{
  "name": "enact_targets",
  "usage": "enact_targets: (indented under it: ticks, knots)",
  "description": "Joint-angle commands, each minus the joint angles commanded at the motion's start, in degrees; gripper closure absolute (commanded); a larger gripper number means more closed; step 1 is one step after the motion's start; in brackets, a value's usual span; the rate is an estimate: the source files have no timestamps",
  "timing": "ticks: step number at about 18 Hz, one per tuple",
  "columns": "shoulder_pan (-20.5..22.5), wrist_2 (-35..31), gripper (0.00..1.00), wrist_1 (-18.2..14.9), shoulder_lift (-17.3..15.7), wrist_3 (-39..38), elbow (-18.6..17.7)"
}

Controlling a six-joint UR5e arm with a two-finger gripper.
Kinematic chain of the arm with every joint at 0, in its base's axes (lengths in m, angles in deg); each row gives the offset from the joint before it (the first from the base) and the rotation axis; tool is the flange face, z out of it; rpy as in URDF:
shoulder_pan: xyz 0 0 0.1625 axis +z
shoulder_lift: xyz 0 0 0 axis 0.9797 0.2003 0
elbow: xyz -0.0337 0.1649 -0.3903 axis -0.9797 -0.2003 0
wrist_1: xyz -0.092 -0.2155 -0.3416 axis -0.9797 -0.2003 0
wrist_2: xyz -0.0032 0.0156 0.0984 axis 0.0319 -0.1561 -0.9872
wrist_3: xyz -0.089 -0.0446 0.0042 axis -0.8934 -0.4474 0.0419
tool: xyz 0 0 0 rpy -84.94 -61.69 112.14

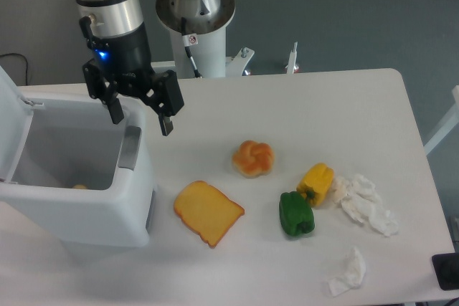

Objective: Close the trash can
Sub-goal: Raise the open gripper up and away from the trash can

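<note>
Near the front edge of the white surface (301, 105) lies a toast slice (208, 212). The trash can (79, 209) sits at the left edge, lid up. Behind it hangs the hand (140, 119), wide open, holding nothing.

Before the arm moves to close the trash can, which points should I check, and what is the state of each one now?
1. Trash can lid is open, raised at the left side: ok.
2. Gripper open and empty: ok.
3. Fingers clear of the bin rim: cannot tell, they hang close over its right edge.
4. Nothing sticking above the opening: ok, only a small orange item low inside.
5. Grey latch tab unobstructed: ok.
</note>
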Motion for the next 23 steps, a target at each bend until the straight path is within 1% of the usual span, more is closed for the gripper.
enact_targets:
  ticks: [3,4,6,11,15,17,20,23]
  knots:
    - [0.0,0.1,0.0,0.4,-0.3,1.0,0.2]
    - [0.0,0.1,0.0,0.4,-0.4,3.6,0.2]
    - [-0.3,-0.1,0.0,0.4,-1.7,8.5,-0.1]
    - [-0.3,-0.2,0.0,0.3,-4.3,8.5,-0.7]
    - [-0.5,0.3,0.0,0.2,-7.2,9.1,-1.1]
    - [-0.9,0.8,0.0,-0.2,-8.0,9.0,-1.1]
    - [-1.9,4.5,0.0,-0.4,-9.1,8.2,-1.1]
    - [-2.5,13.1,0.0,-0.4,-10.4,5.5,-1.1]
